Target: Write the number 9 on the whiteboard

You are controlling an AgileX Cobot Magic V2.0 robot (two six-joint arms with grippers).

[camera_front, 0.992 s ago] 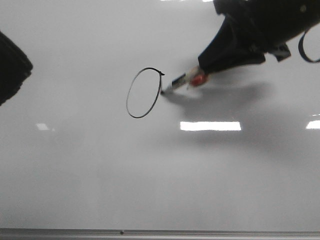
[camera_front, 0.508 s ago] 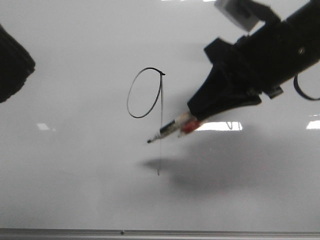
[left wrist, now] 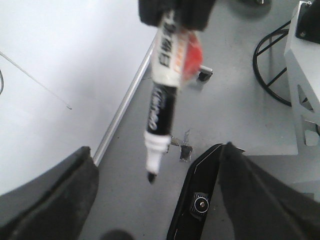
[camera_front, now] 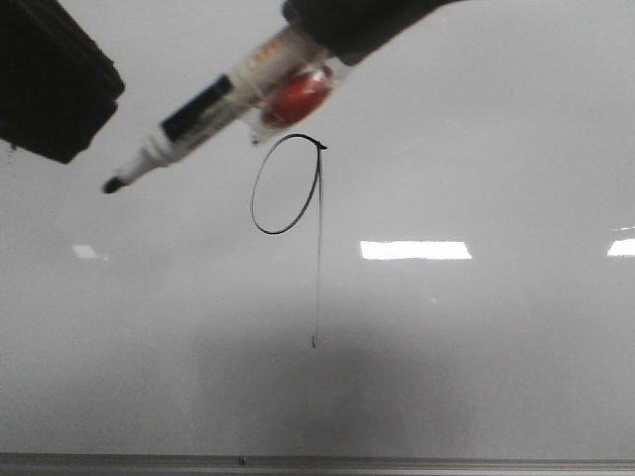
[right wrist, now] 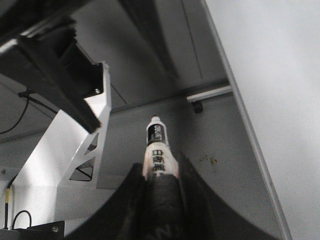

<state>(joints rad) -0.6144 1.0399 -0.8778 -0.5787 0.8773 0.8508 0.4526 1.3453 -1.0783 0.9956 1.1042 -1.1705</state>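
The number 9 [camera_front: 317, 248] stands on the whiteboard [camera_front: 476, 357] as a black slanted loop with a long thin tail fading downward. My right gripper [camera_front: 313, 35] is shut on a black-and-white marker [camera_front: 213, 104] with a red patch, held off the board above the loop, tip pointing left. In the right wrist view the marker [right wrist: 157, 142] juts out from between the right gripper [right wrist: 160, 167] fingers. My left gripper [camera_front: 55, 89] hangs at the upper left, close to the marker's tip. Its fingers [left wrist: 55, 200] are spread wide, and the marker [left wrist: 162, 100] hangs between them, touching neither.
The board's grey metal frame edge [camera_front: 317, 462] runs along the near side. Beyond the board edge [left wrist: 122, 107] lies grey floor [left wrist: 235, 100] with a black wire stand [left wrist: 270, 65] and a white metal bracket [right wrist: 85, 150].
The right gripper finished the tail of the 9, then lifted the marker off the board and swung it up and to the left. The left gripper has come closer in.
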